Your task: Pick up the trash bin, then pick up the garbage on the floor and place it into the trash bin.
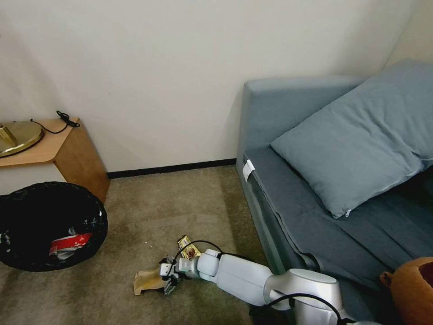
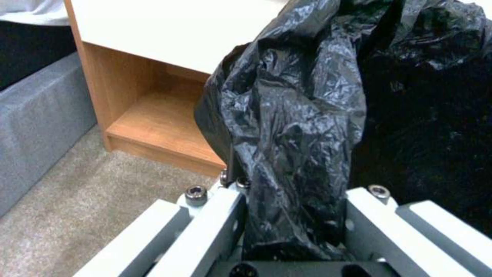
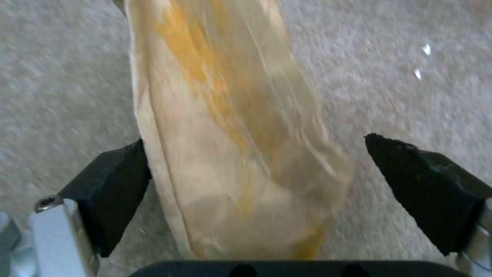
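Right claw sits low on the carpet with its jaws wide, the paper scrap lying between the pads; one pad touches the scrap's edge, the other stands apart from it. To grip well, press down onto the carpet and close squarely across the scrap's width, since thin paper can slip or fold out. The candy wrapper lies just beside the wrist, so avoid pinching it too. Left claw is clamped on the liner of the bin, which already holds a red packet and waits to the left.
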